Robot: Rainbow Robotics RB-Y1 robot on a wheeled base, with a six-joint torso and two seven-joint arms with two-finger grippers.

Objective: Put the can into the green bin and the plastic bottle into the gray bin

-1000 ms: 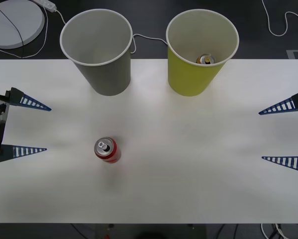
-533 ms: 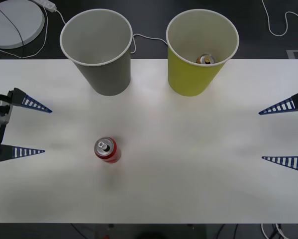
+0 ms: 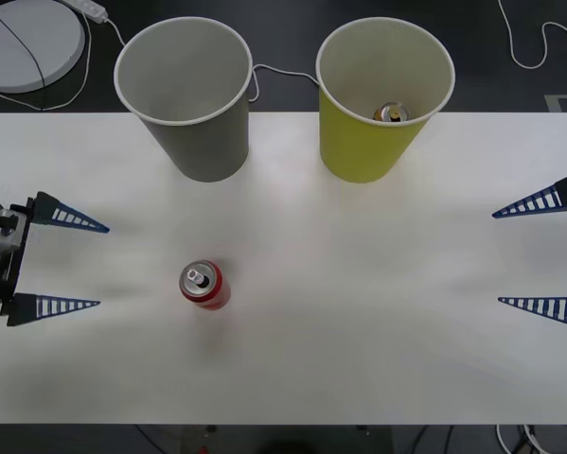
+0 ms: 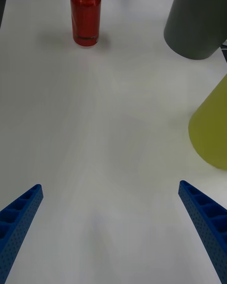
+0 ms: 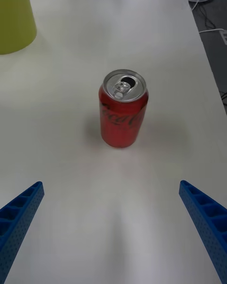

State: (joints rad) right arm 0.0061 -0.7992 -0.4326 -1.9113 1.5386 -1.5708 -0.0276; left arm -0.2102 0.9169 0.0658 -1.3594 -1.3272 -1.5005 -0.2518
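Observation:
The red can stands upright on the white table, left of centre. My left gripper is open at the table's left side, pointing at the can from a short distance; its blue fingers frame the can in the left wrist view. My right gripper hangs open at the right edge, far from the can. The gray bin and green bin stand at the back. The plastic bottle is out of view.
A pale gold-topped can lies inside the green bin. Behind the table, on the dark floor, are a round white base and white cables. Open table surface lies between the can and the bins.
My left gripper has moved rightward toward the can and slightly toward the front edge. The can, the bins and the right gripper have stayed put.

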